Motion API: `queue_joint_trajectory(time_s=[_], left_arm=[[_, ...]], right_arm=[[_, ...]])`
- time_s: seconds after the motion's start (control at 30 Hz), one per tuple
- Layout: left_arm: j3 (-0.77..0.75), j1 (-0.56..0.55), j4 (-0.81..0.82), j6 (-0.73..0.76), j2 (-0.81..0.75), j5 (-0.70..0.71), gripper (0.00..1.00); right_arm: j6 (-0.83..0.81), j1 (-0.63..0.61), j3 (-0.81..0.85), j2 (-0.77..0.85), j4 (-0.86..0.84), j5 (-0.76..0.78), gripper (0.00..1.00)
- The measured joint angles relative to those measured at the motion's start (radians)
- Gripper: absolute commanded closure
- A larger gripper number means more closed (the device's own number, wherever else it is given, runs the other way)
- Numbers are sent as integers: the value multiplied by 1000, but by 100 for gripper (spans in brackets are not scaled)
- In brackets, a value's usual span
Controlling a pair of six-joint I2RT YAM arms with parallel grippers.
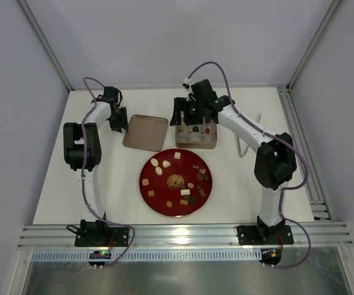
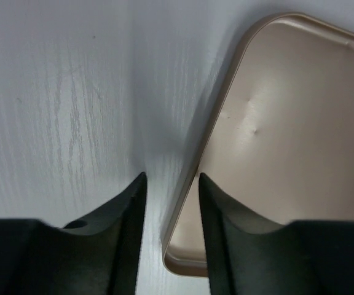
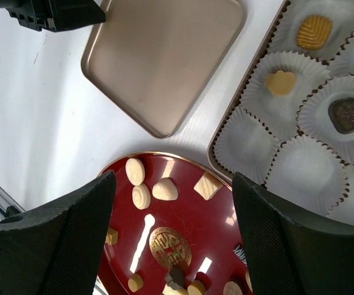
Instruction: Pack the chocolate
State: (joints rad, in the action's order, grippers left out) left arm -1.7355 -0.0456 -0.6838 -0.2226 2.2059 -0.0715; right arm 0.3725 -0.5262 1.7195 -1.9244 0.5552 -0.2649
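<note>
**While most chocolates point(image 1: 177, 155) lie on the red plate point(image 1: 155, 183), several sit in the tin point(image 1: 196, 147)**

As I look down from the top camera, the round plate sits mid-table point(image 1: 60, 184) between the two arms. It carries a scatter of cream, tan and dark brown pieces around a gold emblem. Just beyond it stands the square tin, lined with white paper cups point(image 3: 306, 178). The gold tin lid point(image 1: 145, 132) lies flat to its left.

My left end effector point(image 1: 120, 120) is at the lid's left edge. On its wrist camera the fingers point(image 2: 128, 209) stand a narrow gap apart with nothing between them. The lid's rounded rim point(image 2: 183, 203) runs under that gap, and I cannot tell whether they touch it.

My right end effector point(image 1: 194, 123) hangs over the tin, released and empty, jaws spread wide. Its wrist view shows three cups filled: a gold ridged piece point(image 3: 314, 31), a pale yellow piece point(image 3: 280, 82) and a dark piece point(image 3: 347, 115). The cups nearest the plate hold nothing. Cream pieces lie along the plate's far rim, close to the tin's corner.
</note>
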Motion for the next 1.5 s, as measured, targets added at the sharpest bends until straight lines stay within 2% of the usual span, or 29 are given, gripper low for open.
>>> queue_joint_trajectory(time_s=[0.27, 0.3, 0.43, 0.57, 0.93, 1.33, 1.5], left_arm=[[-4, -5, 8, -9, 8, -1, 78], [-5, -7, 8, -10, 9, -1, 86], [-10, -19, 15, -17, 14, -1, 100], [-14, -25, 14, -16, 17, -17, 100], [-11, 23, -25, -50, 23, -197, 100], [43, 121, -68, -61, -27, -278, 100], [59, 128, -72, -69, -84, -301, 100]], right_arm=[[1, -24, 7, -47, -4, -8, 24], [1, -27, 10, -50, -4, -9, 24], [1, -31, 31, -75, -11, -10, 23], [0, -40, 44, -93, -10, -11, 24], [-26, -51, 165, -174, -10, -11, 24], [-31, -51, 220, -264, -2, -4, 24], [-31, -51, 227, -284, -2, -4, 24]])
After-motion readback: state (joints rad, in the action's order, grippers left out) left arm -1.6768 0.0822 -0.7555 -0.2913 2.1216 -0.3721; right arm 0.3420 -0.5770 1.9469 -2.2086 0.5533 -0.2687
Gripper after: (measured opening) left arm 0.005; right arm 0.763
